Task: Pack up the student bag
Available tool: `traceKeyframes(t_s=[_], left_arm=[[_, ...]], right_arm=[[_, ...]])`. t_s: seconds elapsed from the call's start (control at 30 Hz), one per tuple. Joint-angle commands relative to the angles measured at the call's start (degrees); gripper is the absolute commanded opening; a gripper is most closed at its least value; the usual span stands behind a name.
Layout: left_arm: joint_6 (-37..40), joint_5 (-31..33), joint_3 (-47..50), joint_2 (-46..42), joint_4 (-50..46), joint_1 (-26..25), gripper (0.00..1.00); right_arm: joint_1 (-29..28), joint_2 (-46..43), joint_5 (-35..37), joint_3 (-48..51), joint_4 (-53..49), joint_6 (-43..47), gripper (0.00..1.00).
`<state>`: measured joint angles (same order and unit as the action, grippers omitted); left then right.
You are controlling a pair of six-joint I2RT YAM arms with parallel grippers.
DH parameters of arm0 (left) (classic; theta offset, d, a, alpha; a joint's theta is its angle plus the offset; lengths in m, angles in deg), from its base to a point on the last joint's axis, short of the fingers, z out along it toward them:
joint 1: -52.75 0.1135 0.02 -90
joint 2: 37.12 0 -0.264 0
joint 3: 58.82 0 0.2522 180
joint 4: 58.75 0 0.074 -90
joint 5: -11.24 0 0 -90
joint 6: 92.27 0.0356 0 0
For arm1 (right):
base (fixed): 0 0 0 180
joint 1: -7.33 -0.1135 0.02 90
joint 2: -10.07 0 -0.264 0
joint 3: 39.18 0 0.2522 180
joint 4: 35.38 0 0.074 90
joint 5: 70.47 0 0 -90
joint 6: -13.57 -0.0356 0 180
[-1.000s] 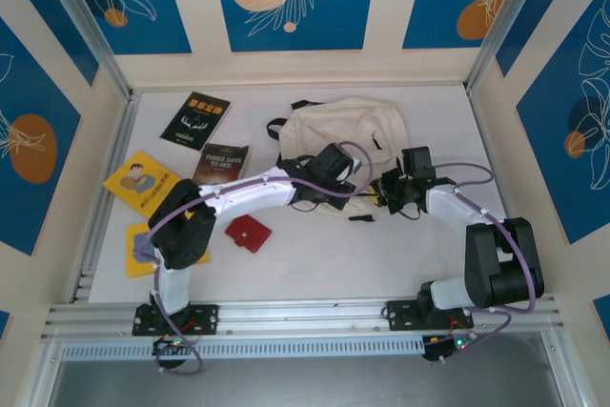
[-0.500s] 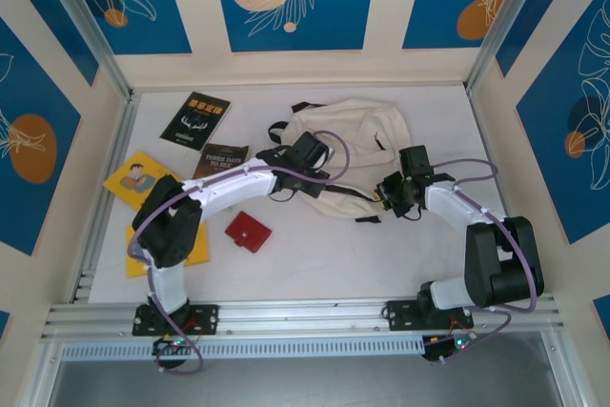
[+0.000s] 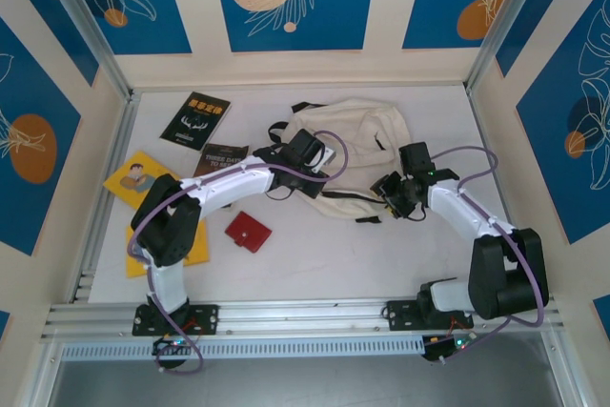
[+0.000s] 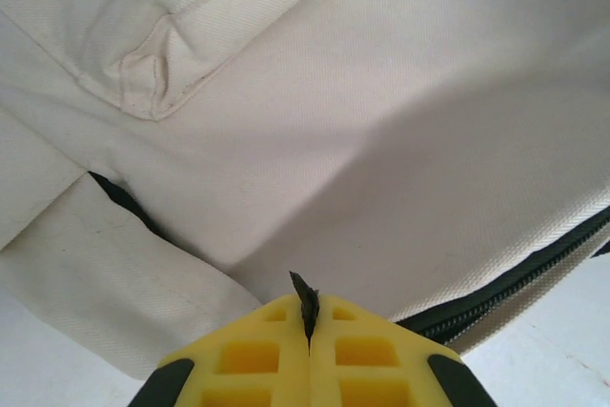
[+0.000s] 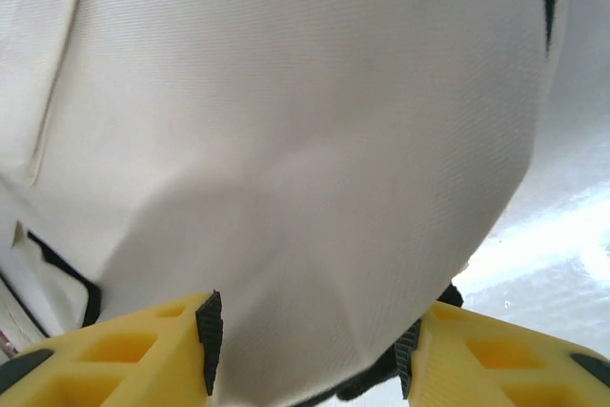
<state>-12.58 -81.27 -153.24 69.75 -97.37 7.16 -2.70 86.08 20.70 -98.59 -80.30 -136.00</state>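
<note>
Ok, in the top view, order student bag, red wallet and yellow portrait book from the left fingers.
1. student bag: pinched by the left fingers.
2. red wallet: nearer the bases, to the left.
3. yellow portrait book: far left.

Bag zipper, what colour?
Black zipper on the cream bag; shows best in the left wrist view.

A white table sits boxed in by cream walls carrying blue panels with orange discs and white leaf outlines. Silver metal posts stand at the back corners. An aluminium rail runs along the near edge. The light is bright and even.
</note>
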Motion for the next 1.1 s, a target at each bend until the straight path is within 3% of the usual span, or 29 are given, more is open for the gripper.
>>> traceKeyframes(t_s=[0.0, 0.07, 0.17, 0.47, 0.63, 0.87, 1.07], left_arm=[[-3.9, -3.7, 0.6, -3.4, -0.5, 1.5, 0.28], [-7.2, -3.9, 2.5, -5.9, 0.0, 2.6, 0.44], [-11.7, -4.3, 5.9, -9.8, 0.9, 4.8, 0.58], [-21.6, 0.3, 16.5, -19.8, 2.7, 8.4, 0.75], [-29.0, -0.9, 20.8, -21.3, 4.9, 9.9, 0.76], [-39.4, -7.3, 26.4, -18.9, 15.0, 10.0, 0.66], [-45.4, -14.1, 26.3, -12.1, 23.9, 10.0, 0.57]], right_arm=[[-0.7, -6.2, 0.4, -4.8, -10.3, 11.5, 0.65], [-1.3, -6.4, -0.2, -7.2, -11.0, 15.1, 0.67], [-3.1, -3.8, -1.1, -11.2, -11.2, 21.2, 0.68], [-10.3, 7.5, -0.4, -20.0, -10.3, 27.4, 0.70], [-14.4, 15.7, -2.4, -24.7, -8.8, 32.9, 0.70], [-15.9, 25.0, -5.1, -28.3, -10.0, 37.2, 0.54], [-16.0, 26.0, -9.3, -24.7, -8.4, 35.7, 0.44]])
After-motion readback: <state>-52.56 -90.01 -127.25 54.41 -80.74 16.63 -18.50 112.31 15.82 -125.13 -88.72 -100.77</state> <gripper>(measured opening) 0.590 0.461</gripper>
